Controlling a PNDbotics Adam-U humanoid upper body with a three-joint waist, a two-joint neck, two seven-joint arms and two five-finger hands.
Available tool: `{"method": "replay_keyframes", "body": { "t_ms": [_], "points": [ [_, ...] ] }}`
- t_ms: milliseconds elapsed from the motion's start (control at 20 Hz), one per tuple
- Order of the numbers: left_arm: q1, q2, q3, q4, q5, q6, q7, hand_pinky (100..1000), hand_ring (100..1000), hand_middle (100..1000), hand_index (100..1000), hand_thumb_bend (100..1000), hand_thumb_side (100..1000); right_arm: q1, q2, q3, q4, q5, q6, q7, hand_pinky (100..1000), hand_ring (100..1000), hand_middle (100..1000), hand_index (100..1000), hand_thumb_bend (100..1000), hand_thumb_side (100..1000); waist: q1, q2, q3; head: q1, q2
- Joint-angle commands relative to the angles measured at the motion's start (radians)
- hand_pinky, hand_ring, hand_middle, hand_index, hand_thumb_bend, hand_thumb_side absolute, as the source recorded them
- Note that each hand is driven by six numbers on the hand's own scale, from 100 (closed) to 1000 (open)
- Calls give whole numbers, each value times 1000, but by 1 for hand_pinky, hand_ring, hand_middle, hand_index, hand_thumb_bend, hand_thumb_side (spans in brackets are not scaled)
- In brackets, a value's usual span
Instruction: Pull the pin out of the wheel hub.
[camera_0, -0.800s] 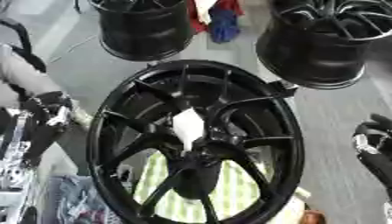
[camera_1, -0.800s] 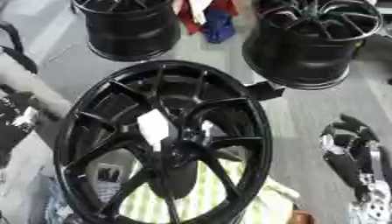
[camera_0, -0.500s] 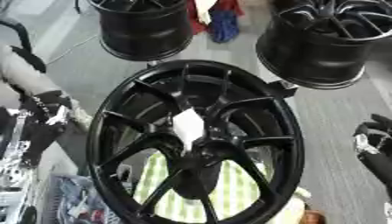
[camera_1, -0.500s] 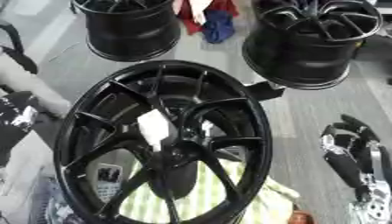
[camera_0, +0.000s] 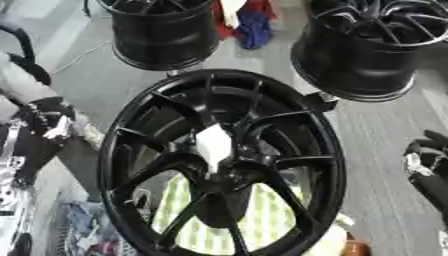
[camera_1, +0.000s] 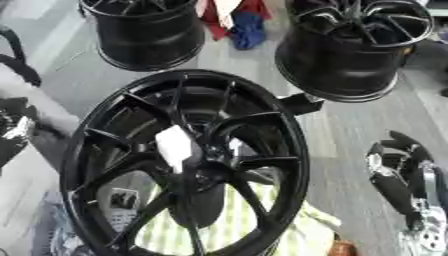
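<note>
A: Going left to right, what's where?

B: The left hand sits at nine o'clock, just off the rim of the black wheel hub; I can't tell how its fingers are set. The hub fills the middle, lying face up, spokes toward the camera. The pale white piece near its centre, a little toward eleven o'clock from the bore, I take to be the pin. The right hand hangs at three o'clock, well apart from the rim, fingers relaxed and holding nothing.

A: How will the pin handle?

B: My guess: small, light and rigid, seated among the spokes. The hub looks heavy and stiff, but lying face up on a support, so a sideways tug might rock it.

A: Where to grip?

B: On the white end that stands proud, pinched between thumb and fingers, pulling straight along its axis. The spokes crowd it, so fingers should enter from five or seven o'clock, where the gaps look widest. Glossy paint suggests a slippery rim if the other hand steadies it.

A: Anything behind?

B: Two more black rims at eleven and one o'clock, not involved.
</note>
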Motion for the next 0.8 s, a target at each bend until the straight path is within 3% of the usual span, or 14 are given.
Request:
{"method": "replay_keyframes", "body": {
  "t_ms": [50,400,800],
  "points": [
    [-18,106,-49,-89,-31,-32,-37,579,630,637,758,250,336,-9,-24,-3,-9,3,-1,3,707,610,681,818,148,256,9,-11,-5,2,5],
    [-123,297,-221,-224,-147,-122,-153,641,666,684,794,245,364,-6,-42,3,-6,7,-1,9,707,610,681,818,149,256,33,-17,-25,7,5],
    [-331,530,-453,-167,-291,-265,-297,743,726,762,853,293,323,-5,-53,14,1,7,-3,20,707,610,681,818,148,256,50,-28,-57,16,5]
  ]
}}
